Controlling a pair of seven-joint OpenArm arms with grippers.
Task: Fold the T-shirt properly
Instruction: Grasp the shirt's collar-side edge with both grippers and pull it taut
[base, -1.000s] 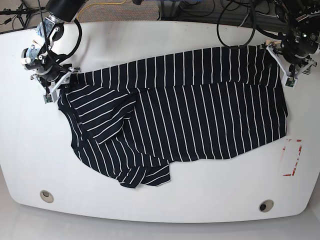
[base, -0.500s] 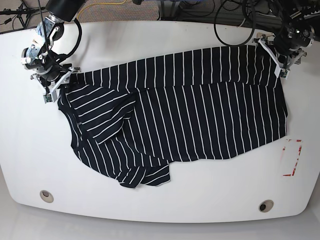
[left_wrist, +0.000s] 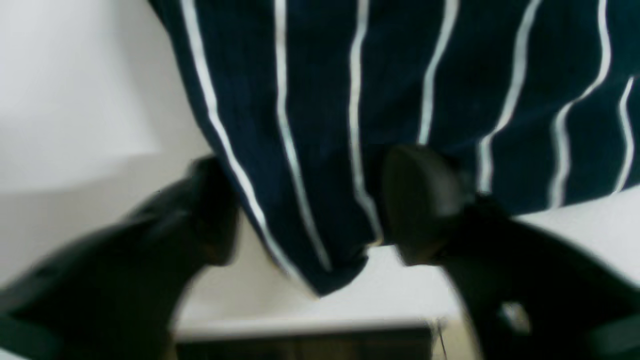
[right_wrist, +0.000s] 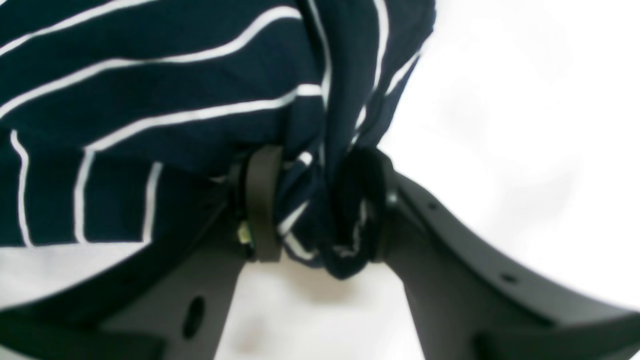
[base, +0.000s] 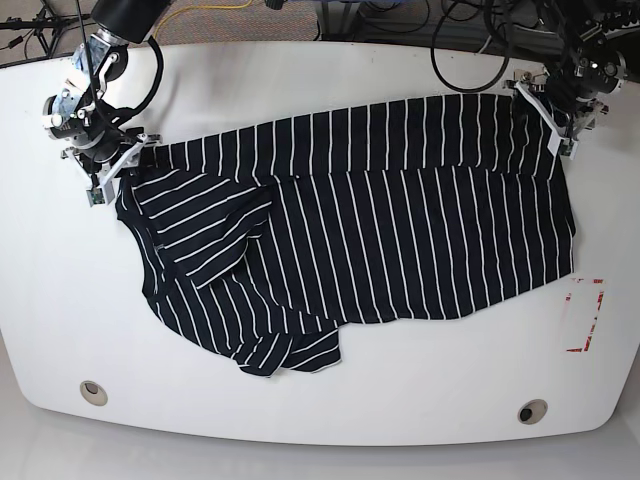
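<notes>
The T-shirt (base: 380, 220), dark navy with thin white stripes, lies spread across the white table (base: 420, 390), with its near-left part folded over and rumpled. My right gripper (base: 108, 168) is at the shirt's far-left corner. In the right wrist view it (right_wrist: 314, 205) is shut on a bunched fold of the striped fabric (right_wrist: 150, 100). My left gripper (base: 558, 120) is at the shirt's far-right corner. In the left wrist view it (left_wrist: 317, 210) is open, with the shirt's corner (left_wrist: 325, 150) lying between the two black fingers (left_wrist: 420, 200).
A red-marked patch (base: 583, 315) sits on the table to the right of the shirt. Two round holes (base: 93, 392) (base: 532, 411) are near the table's front edge. Cables lie beyond the table's far edge (base: 470, 30).
My left gripper has moved up and to the left along the table's far right, onto the shirt's far-right corner. My right gripper and the shirt have stayed put.
</notes>
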